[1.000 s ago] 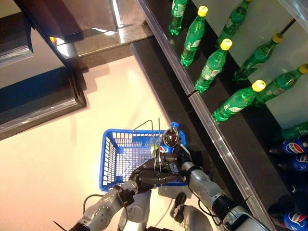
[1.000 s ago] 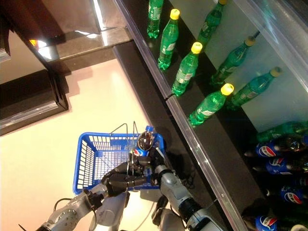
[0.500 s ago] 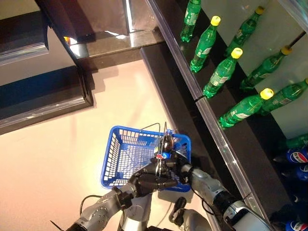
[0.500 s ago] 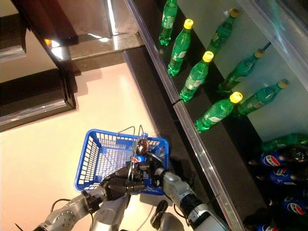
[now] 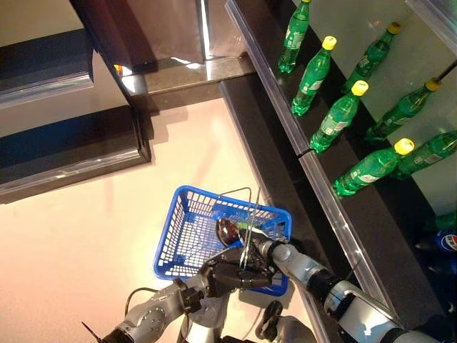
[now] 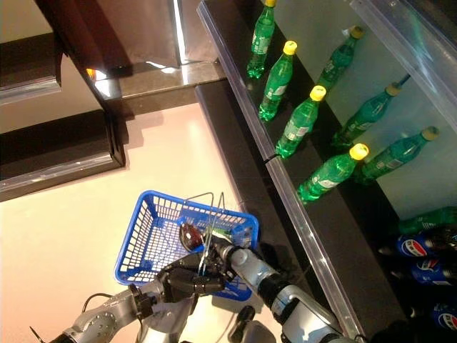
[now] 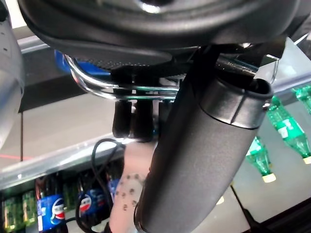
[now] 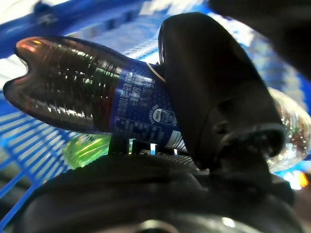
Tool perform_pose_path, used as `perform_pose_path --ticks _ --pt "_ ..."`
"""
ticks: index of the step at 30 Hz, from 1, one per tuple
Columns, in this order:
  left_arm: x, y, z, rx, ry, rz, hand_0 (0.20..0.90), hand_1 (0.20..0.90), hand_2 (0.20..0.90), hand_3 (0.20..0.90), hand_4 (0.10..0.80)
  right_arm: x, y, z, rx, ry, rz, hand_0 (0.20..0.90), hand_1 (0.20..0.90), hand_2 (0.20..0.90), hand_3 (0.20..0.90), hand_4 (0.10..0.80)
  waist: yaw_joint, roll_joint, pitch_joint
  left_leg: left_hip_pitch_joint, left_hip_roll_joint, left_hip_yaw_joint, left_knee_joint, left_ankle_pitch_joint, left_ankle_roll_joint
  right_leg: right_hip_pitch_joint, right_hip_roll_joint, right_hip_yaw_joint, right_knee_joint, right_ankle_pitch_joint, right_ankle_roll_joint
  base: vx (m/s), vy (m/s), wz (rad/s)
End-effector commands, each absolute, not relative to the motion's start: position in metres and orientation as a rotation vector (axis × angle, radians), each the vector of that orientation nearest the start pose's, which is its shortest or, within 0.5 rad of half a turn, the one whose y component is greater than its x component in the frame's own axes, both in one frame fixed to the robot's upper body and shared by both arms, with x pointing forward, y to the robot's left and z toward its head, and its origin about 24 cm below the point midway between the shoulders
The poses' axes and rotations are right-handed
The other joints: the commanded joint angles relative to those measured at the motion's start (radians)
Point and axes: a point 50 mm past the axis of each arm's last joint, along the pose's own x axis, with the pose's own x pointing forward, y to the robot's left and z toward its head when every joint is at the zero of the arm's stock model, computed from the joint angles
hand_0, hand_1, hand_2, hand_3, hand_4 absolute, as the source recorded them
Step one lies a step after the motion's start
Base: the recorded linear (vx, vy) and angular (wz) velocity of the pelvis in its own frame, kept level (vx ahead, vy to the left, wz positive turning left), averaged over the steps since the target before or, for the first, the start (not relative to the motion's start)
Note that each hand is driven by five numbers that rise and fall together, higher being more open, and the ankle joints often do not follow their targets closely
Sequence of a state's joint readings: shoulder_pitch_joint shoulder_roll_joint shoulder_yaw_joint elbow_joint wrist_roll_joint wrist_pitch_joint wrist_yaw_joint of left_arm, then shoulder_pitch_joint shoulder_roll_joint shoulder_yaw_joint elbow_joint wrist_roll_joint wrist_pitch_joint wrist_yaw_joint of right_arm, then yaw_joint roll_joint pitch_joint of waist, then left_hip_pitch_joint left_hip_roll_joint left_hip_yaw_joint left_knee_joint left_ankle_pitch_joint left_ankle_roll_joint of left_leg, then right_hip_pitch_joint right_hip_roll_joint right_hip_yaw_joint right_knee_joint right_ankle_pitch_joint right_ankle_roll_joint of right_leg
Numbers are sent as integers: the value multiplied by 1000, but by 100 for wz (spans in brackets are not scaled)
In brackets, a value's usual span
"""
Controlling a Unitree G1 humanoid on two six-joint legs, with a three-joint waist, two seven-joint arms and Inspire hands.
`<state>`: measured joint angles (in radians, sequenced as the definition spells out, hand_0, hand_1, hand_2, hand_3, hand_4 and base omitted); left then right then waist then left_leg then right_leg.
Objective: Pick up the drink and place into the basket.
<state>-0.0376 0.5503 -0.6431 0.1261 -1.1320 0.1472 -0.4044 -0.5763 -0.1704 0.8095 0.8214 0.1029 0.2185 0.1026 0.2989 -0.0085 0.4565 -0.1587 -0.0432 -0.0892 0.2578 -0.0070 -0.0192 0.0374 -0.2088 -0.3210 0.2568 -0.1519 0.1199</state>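
A blue wire basket point(image 5: 184, 246) hangs over the pale floor, and my left hand point(image 5: 235, 274) is curled round its metal handle point(image 7: 121, 93). A dark cola bottle with a blue label point(image 8: 97, 102) lies tilted inside the basket's upper space point(image 5: 228, 230), its base pointing into the basket. My right hand point(image 5: 265, 246) reaches in over the basket's right rim, with its thumb point(image 8: 214, 97) and fingers wrapped round the bottle's label. Something green point(image 8: 85, 148) shows on the basket's bottom beneath the bottle.
A dark shelf unit point(image 5: 314, 153) runs along the right with several green bottles point(image 5: 339, 118) on its upper shelf and cola bottles point(image 6: 418, 246) lower down. A dark counter base point(image 5: 71, 153) stands at the upper left.
The right hand has tipped the cola bottle from upright above the rim to lying down inside the basket. The whole picture has shifted, so the camera has moved.
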Motion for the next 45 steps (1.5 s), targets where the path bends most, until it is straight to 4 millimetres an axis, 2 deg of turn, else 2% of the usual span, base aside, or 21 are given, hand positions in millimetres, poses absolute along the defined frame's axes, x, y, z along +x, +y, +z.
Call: perform_pose_path --ticks 1,5,11,14,17,19,27,38,45 --pt "185 41 72 -915 156 -1314 300 300 300 200 100 297 -31 -25 -674 455 731 300 300 300 200 100 20 -21 -66 -76 72 -51 144 -36 -48 -32 -97 58 -126 286 87 7 -56 1" --pt "186 40 74 -898 171 -1326 300 300 300 200 100 305 -27 -18 -722 412 712 300 300 300 200 100 34 -26 -59 -79 71 -61 146 -36 -48 -32 -95 55 -127 291 89 5 -53 1" --pt "187 39 78 -893 169 -1329 300 300 300 200 100 306 -27 -16 -833 355 705 300 300 300 200 100 35 -28 -56 -82 69 -67 146 -36 -45 -37 -96 57 -127 295 88 0 -5 0" --pt "188 38 81 -894 168 -1337 300 300 300 200 100 310 -30 -15 -997 299 665 300 300 300 200 100 36 -26 -54 -90 68 -65 152 -38 -44 -45 -100 58 -123 297 88 0 0 0" --pt "188 36 85 -892 160 -1349 300 300 300 200 100 314 -31 -13 -1085 269 648 300 300 300 200 100 38 -23 -48 -97 68 -64 157 -40 -41 -51 -101 58 -120 299 88 0 0 0" --pt "189 35 87 -890 154 -1356 300 300 300 200 100 315 -32 -13 -1081 279 634 900 900 900 900 800 39 -21 -43 -100 69 -63 157 -40 -39 -53 -102 57 -122 301 87 0 0 0" --pt "191 33 94 -894 142 -1369 300 300 300 200 100 320 -35 -11 -1019 265 566 900 900 900 900 800 37 -14 -31 -116 61 -65 163 -43 -36 -68 -107 59 -120 306 83 -11 3 2" --pt "197 34 101 -894 113 -1363 300 300 300 200 100 331 -39 5 -965 209 521 900 900 900 900 800 24 -14 -20 -116 63 -61 150 -37 -32 -83 -104 68 -120 308 74 -39 6 1" --pt "200 41 103 -897 79 -1314 300 300 300 200 100 338 -36 34 -808 76 438 900 900 900 900 800 7 -26 -34 -89 70 -51 133 -37 -33 -74 -99 71 -119 299 71 -19 11 0"
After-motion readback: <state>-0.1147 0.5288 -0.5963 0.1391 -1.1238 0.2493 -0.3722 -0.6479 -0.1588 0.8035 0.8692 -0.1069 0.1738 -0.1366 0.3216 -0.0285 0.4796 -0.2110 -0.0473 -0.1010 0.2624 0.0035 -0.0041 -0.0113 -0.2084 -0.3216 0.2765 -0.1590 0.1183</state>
